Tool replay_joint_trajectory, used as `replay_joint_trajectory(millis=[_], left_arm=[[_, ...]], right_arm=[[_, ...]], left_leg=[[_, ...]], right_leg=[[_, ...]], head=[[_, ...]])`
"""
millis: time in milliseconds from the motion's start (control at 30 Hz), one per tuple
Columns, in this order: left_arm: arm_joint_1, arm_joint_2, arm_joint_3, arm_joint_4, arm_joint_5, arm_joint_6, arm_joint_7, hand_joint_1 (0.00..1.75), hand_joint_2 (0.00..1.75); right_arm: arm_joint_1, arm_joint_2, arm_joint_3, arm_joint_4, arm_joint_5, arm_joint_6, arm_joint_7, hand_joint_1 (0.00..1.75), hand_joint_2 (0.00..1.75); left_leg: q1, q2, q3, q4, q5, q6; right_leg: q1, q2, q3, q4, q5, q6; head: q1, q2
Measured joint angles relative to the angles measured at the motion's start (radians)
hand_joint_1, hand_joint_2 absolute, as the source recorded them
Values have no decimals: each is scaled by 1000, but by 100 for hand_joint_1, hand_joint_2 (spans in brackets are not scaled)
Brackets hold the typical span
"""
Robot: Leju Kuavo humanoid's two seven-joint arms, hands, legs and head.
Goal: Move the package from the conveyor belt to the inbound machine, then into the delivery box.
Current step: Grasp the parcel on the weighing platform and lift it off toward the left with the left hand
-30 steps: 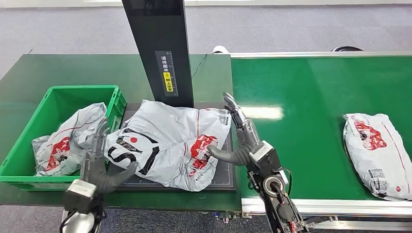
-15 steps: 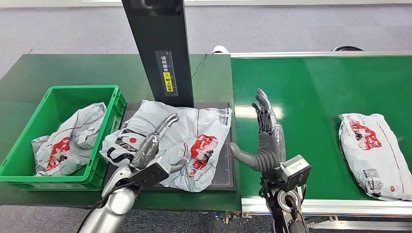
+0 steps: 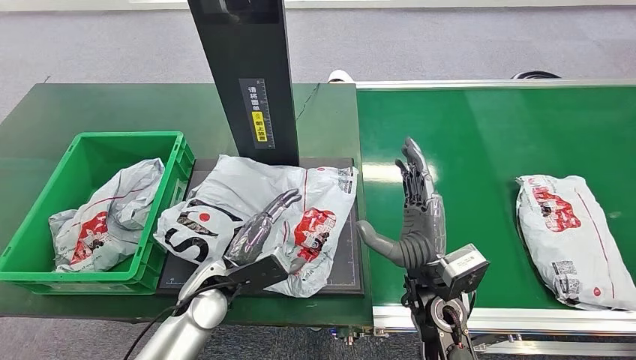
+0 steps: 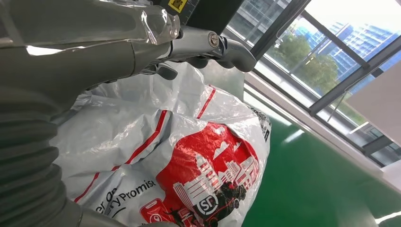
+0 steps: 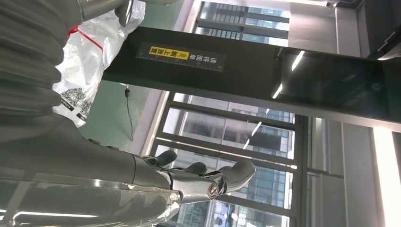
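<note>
Item: grey plastic mailer package with red print (image 3: 270,217), lying on the inbound machine's black scan plate (image 3: 346,259), first move done. I am hovering the left hand (image 3: 262,232) released above it; right hand (image 3: 420,214) released too. Green plastic delivery box (image 3: 90,146) still pending.

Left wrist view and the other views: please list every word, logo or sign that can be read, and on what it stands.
"Promist", partly cut off: on the package under the left hand.
"SF" logo in a circle: same package.
Yellow sign with Chinese characters, too small to read: on the black post.
Barcode label: on the conveyor package, unreadable.
</note>
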Motion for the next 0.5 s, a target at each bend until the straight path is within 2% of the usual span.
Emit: replay_joint_trajectory(millis=[233, 333, 500], left_arm=[[-3, 0, -3, 13, -4, -6, 9, 0, 175], [-21, -3, -14, 39, -44, -49, 78, 0, 175], [-82, -24, -43, 179, -144, -85, 201, 0, 175]], right_arm=[[1, 1, -2, 0, 0, 0, 0, 0, 175], [1, 2, -4, -2, 0, -6, 2, 0, 175], [2, 16, -10, -5, 8, -13, 19, 0, 175]], left_leg=[[0, 0, 0, 0, 0, 0], [0, 0, 0, 0, 0, 0], [0, 0, 0, 0, 0, 0]], right_leg=[[0, 0, 0, 0, 0, 0], [0, 0, 0, 0, 0, 0], [0, 0, 1, 0, 0, 0]], head=[[0, 0], [0, 0], [0, 0]])
